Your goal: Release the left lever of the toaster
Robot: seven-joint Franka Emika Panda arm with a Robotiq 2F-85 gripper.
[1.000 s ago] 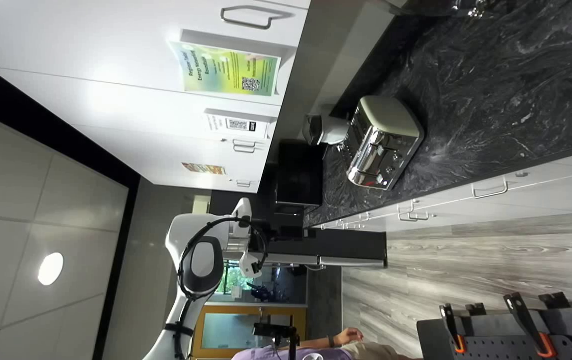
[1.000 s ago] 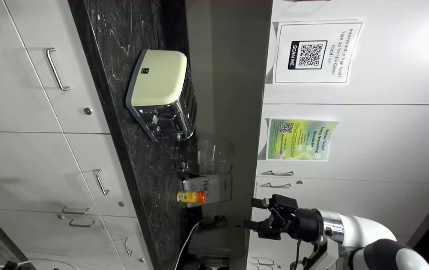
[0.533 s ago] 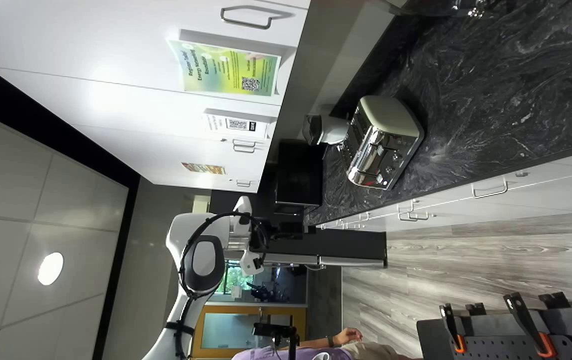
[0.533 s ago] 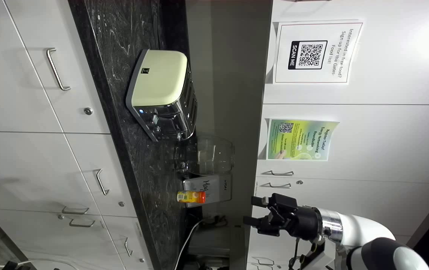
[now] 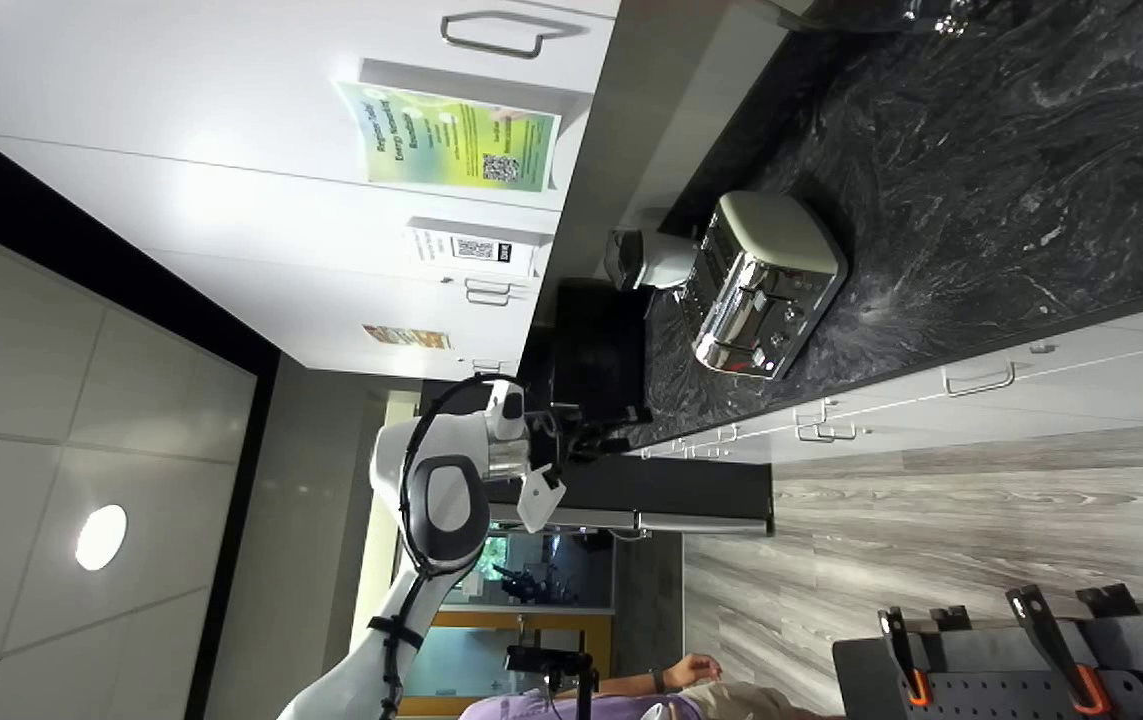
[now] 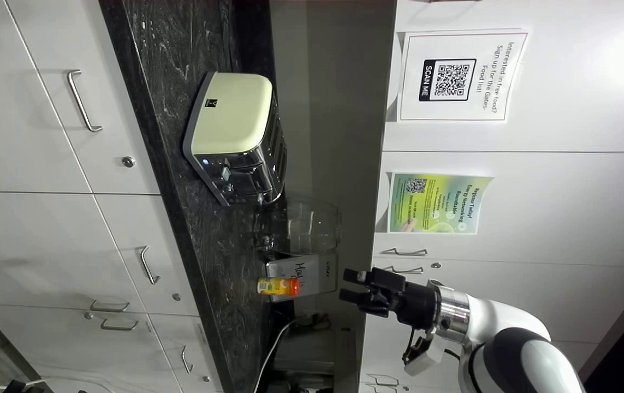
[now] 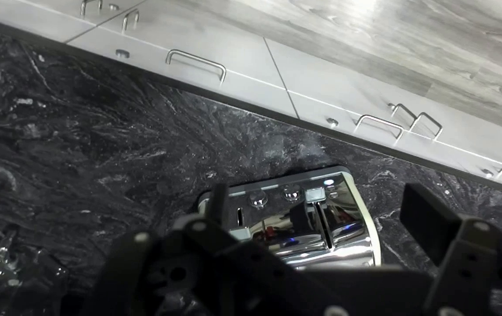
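The shiny silver toaster with cream ends shows in both exterior views (image 5: pixel 781 240) (image 6: pixel 230 117) and the wrist view (image 7: pixel 286 254). Its left lever (image 7: pixel 315 194) sits low near the base beside a lit lamp (image 7: pixel 329 181); it also shows in an exterior view (image 6: pixel 225 173). The right lever (image 7: pixel 239 234) sits higher and is partly covered by a finger. My gripper (image 7: pixel 315 195) is open and empty, its fingers spread either side of the toaster in the wrist view. In both exterior views (image 5: pixel 631 430) (image 6: pixel 346 285) it hangs in the air, apart from the toaster.
The dark marbled counter (image 5: pixel 981 200) runs under white wall cabinets (image 6: pixel 535 207). A jar with an orange lid (image 6: pixel 278 286), a grey box (image 6: pixel 317 273) and a clear container (image 6: pixel 314 226) stand along it. A black appliance (image 5: pixel 596 345) stands farther along.
My gripper and arm have moved closer to the toaster, mostly in the last half second. The gripper stays open. The toaster has not moved.
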